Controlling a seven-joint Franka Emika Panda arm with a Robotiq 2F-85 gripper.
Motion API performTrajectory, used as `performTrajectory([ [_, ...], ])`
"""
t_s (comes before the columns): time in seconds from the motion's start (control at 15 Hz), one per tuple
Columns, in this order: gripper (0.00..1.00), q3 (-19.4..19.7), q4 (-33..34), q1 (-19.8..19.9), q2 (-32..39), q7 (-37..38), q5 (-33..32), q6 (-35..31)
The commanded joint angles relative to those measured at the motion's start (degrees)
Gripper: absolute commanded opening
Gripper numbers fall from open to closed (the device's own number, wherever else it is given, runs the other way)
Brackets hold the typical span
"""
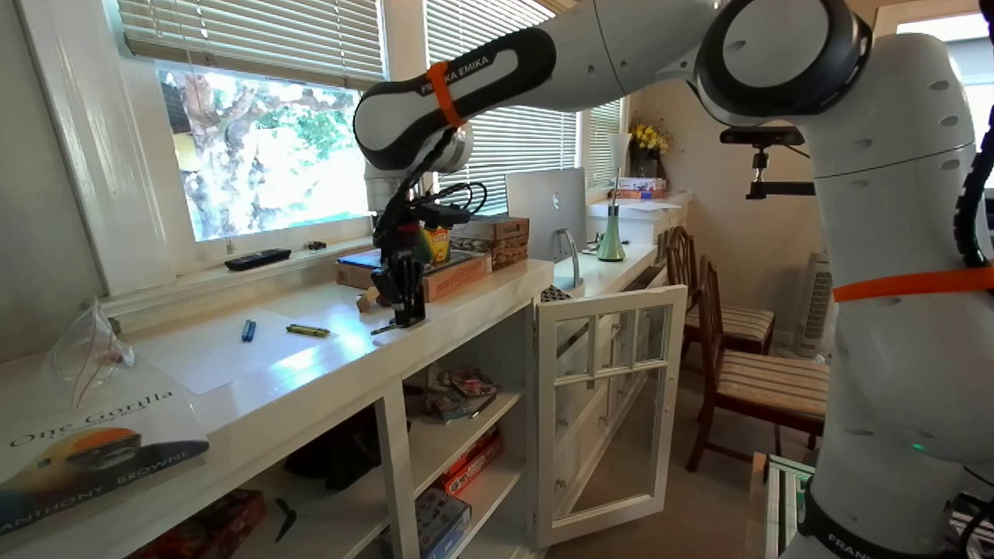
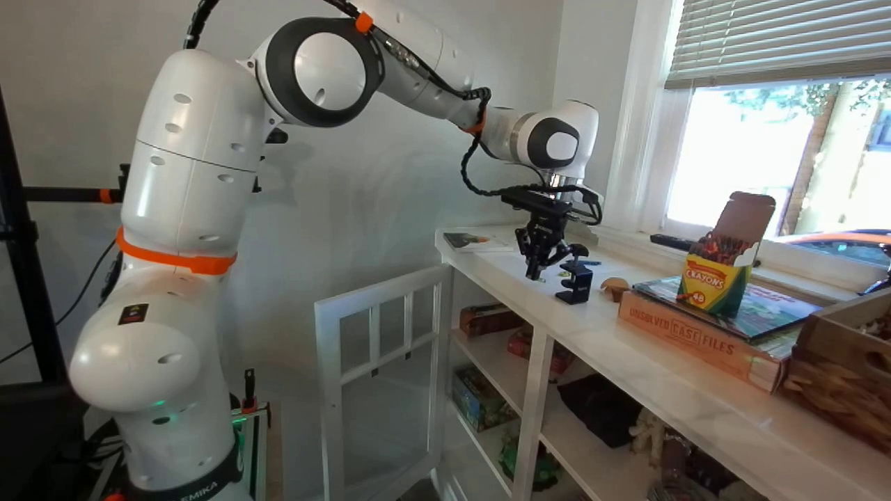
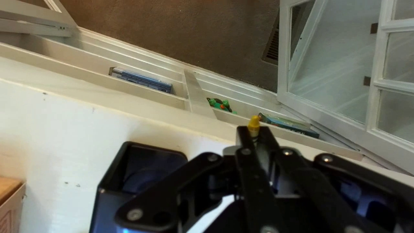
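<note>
Right of centre in the wrist view, the end effector [image 3: 254, 132] is clamped on a crayon [image 3: 254, 122]: likely light, stiff, waxy-slick, brittle; best held mid-barrel.

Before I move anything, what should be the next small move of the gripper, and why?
I would probably lift the gripper slightly, straight up: the wrist view shows it closed on a yellow crayon, and a dark clamp-like object stands close beside it, so going sideways first might knock that object.

The gripper [image 3: 254, 132] pinches a yellow crayon [image 3: 254, 122] near the worktop's [image 3: 74, 136] front edge. A black clamp [image 3: 111, 204] stands just beside the gripper.
</note>
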State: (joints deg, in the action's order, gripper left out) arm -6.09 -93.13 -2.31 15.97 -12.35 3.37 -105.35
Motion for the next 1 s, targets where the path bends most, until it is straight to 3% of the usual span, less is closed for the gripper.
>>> performTrajectory([
  [0.0, 0.03, 0.63, -3.11, -1.44, -0.86, 3.94, -2.11, -2.70],
  [0.93, 0.03, 0.72, -5.38, -2.31, -0.43, 9.53, -3.62, -2.65],
])
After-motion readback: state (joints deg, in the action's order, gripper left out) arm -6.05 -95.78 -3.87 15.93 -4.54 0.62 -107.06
